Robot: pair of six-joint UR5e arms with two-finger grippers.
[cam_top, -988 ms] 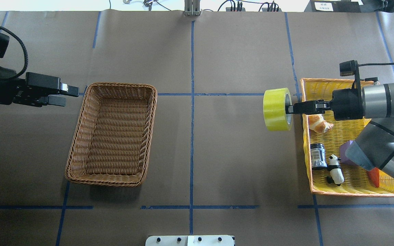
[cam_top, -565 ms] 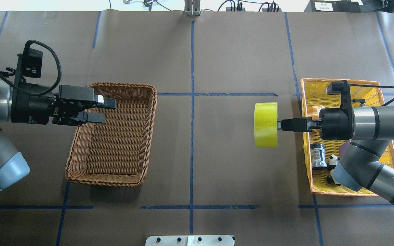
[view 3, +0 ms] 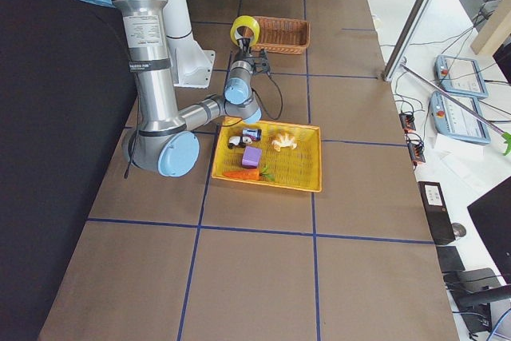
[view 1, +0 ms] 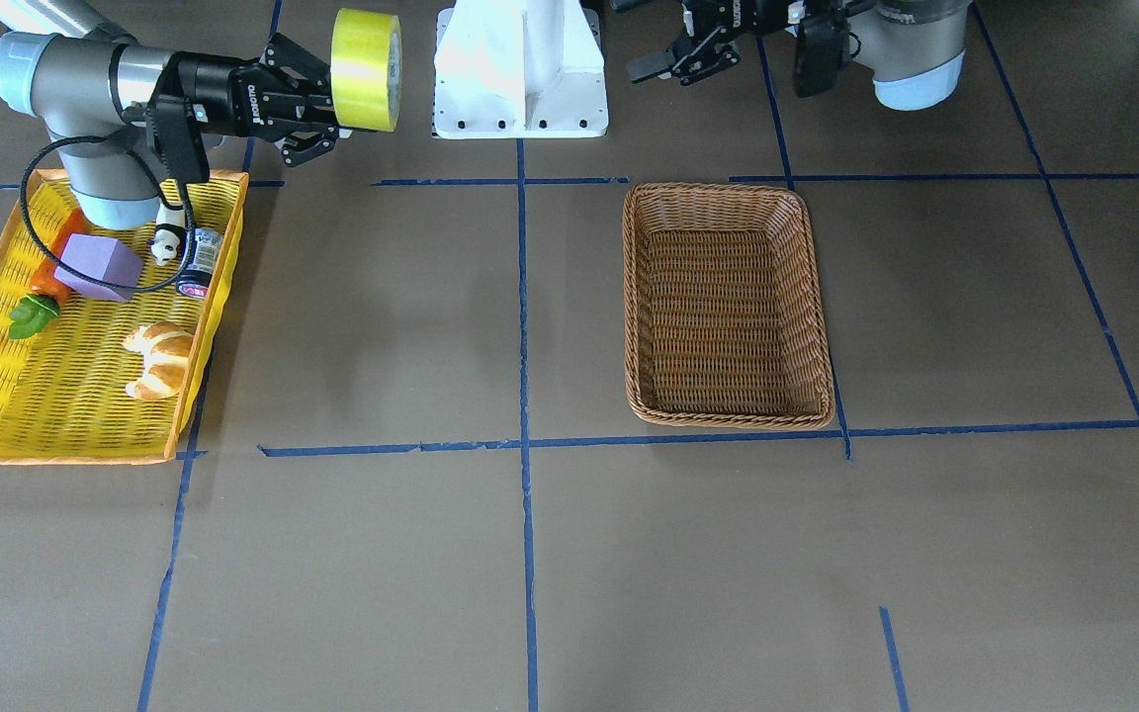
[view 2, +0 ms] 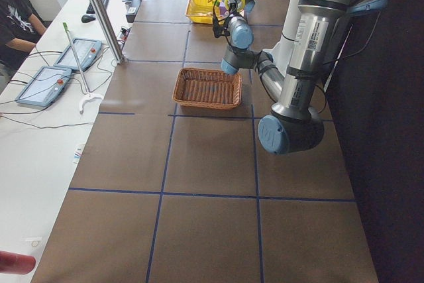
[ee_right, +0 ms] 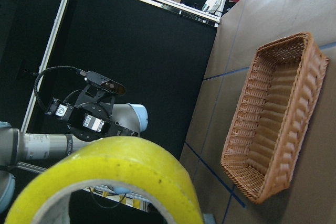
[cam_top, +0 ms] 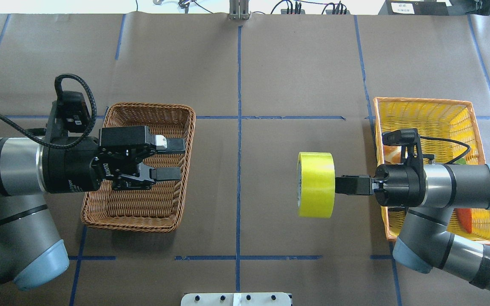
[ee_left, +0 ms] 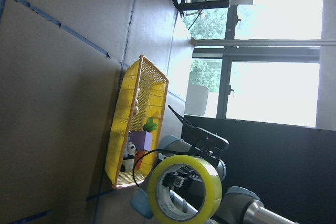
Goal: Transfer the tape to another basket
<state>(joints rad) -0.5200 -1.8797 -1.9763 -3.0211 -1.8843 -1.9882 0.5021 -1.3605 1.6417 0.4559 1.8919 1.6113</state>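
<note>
From overhead, my right fingers [cam_top: 347,185] are pinched narrow on the tape [cam_top: 316,185], gripping its wall. The roll is in the air on its edge, over the right half of the bench [cam_top: 270,76], between the centre line and the yellow tray [cam_top: 423,102] at the right end. My left fingers [cam_top: 166,173] are spread wide with nothing between them. They point toward the tape and, in this view, overlap the basket [cam_top: 143,219] in the left half.

From the front, the tape hangs high near my side's edge, clear of the bench. My left fingers are also raised there, and they show beyond the basket's end instead of over it. The basket has nothing in it. The tray holds a croissant [view 1: 159,358], a purple block [view 1: 100,267], a toy panda [view 1: 168,240], a dark jar [view 1: 202,262] and a carrot [view 1: 45,287].

From the left and right ends of the bench, the roll is a small yellow ring held up between tray and basket. My fingers are too small to judge there.

My left wrist camera looks straight into the tape's open core, with my right arm behind it and the tray beyond.

My right wrist camera has the roll's yellow rim across its lower left corner, with the basket flat on the bench and my left arm facing back.
</note>
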